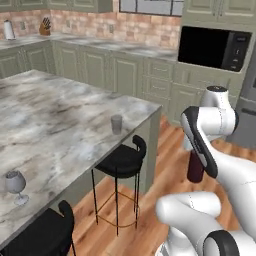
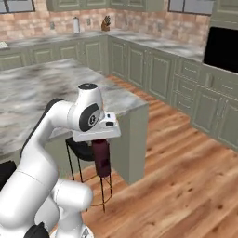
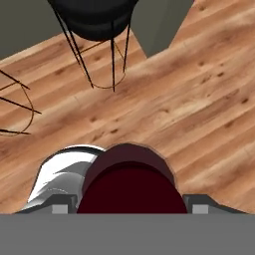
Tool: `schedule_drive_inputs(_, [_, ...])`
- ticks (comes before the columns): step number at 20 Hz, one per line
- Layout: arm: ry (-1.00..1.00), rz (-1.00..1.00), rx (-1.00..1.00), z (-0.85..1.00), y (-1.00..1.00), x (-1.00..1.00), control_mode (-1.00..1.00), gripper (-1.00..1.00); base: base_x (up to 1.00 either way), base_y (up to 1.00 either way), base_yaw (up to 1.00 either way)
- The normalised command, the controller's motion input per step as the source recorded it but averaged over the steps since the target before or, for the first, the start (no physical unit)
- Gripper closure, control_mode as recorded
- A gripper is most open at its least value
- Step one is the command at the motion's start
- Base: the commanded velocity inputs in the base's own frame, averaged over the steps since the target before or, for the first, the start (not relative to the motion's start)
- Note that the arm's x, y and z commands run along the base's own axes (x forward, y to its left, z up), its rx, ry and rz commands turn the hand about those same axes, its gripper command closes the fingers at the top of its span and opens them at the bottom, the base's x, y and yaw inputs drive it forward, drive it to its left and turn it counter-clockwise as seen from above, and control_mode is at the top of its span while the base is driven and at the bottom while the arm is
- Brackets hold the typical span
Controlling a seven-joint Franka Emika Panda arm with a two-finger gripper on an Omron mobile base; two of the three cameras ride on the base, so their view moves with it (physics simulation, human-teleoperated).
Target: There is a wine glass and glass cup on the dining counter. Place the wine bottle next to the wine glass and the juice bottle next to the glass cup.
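The dining counter [image 1: 55, 120] lies ahead and to the left of the gripper [image 2: 103, 145], its marble edge higher than the hanging load, and that height gap is the biggest hazard: a swing toward the top without enough lift would, I judge, knock the bottle's base against the corner or side panel. The black stool [image 1: 122, 160] stands under the counter's overhang, just left of the gripper and below it in the left base view; its back rail could catch the bottle on a low path. The juice bottle [image 2: 102, 158], maroon and stubby, hangs beneath the hand over the wood floor [image 2: 176, 186], and the jaws appear clamped on its upper part, since it stays suspended with nothing under it; the hand view looks straight down on its dark red shoulder [image 3: 130, 184] between the two finger tips. Held that high up, the body may sway or slip if the arm moves fast. The glass cup [image 1: 116, 124] stands near the counter's corner, above and left of the gripper, close to the edge, so a careless set-down could tip it or push it off. The wine glass [image 1: 15, 186] stands farther left, well apart from the gripper. No label, brand or writing can be read on the bottle; a small mark on the arm's joint is too blurred to make out.
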Motion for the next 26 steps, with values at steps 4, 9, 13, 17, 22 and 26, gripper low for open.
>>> schedule_drive_inputs(4, [0.0,0.0,0.0,0.0,0.0,0.0,1.0,1.0,0.57,-0.25,0.52])
schedule_drive_inputs(9, [0.0,0.0,0.0,0.0,0.0,0.0,1.0,1.0,0.55,-0.27,0.52])
schedule_drive_inputs(13, [0.0,0.0,0.0,0.0,0.0,0.0,1.0,1.0,0.48,-0.36,0.46])
schedule_drive_inputs(17, [0.0,0.0,0.0,0.0,0.0,0.0,1.0,1.0,0.35,-0.48,0.36])
schedule_drive_inputs(22, [0.0,0.0,0.0,0.0,0.0,0.0,1.0,1.0,0.28,-0.56,0.26])
schedule_drive_inputs(26, [0.0,0.0,0.0,0.0,0.0,0.0,1.0,1.0,0.13,-0.64,0.19])
